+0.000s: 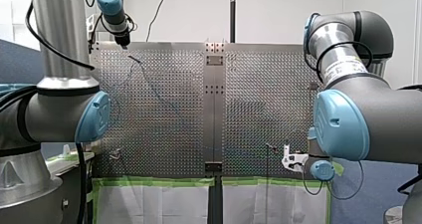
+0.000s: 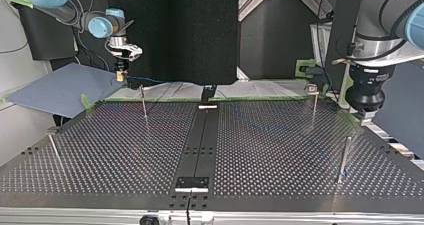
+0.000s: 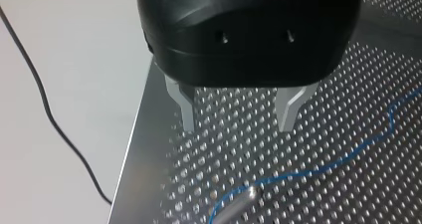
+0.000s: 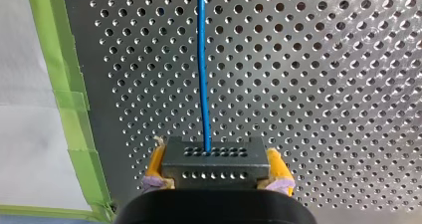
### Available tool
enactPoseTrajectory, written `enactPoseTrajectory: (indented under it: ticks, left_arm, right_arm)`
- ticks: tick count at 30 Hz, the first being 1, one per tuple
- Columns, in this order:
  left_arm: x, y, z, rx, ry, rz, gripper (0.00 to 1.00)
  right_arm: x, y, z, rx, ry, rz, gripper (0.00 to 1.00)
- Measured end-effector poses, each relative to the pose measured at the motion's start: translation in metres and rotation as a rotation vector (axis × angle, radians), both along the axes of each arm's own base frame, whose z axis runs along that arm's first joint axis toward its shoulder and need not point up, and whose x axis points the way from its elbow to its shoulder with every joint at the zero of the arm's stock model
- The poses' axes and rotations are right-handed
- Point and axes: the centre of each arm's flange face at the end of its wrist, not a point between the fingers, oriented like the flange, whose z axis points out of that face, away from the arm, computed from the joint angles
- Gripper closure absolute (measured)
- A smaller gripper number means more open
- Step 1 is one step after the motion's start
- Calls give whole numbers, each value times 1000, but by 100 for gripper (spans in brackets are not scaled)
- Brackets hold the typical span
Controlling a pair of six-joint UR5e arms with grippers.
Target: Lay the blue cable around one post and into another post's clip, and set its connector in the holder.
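While I watch both wrist views, my right gripper [image 4: 216, 173]: yellow pads clamped on the black connector [image 4: 215, 157].
Blue cable [image 4: 201, 59]: runs from the connector out over the perforated table [image 4: 323, 84], passing a post [image 3: 239, 201] by its tip.
My left gripper [image 3: 236, 117]: fingers spread, holding nothing, above the table.

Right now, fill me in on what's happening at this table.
Two arms are working a blue cable across the perforated table. My right pincer, with yellow pads, is shut on the cable's dark connector near the green tape, and the cable runs ahead from it. My left pincer hangs open over the table, holding nothing. Just ahead of it the cable bends at a metal post. The connector is not yet in a holder.
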Motion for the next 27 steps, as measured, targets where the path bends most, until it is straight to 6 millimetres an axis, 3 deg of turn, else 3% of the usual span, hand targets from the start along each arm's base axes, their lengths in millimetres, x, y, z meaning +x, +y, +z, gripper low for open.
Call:
enactPoseTrajectory:
  ticks: [27]
  left_arm:
    - [-20,-55,-72,-108,-52,-296,23]
  right_arm:
    - [0,0,0,4,3,-7,100]
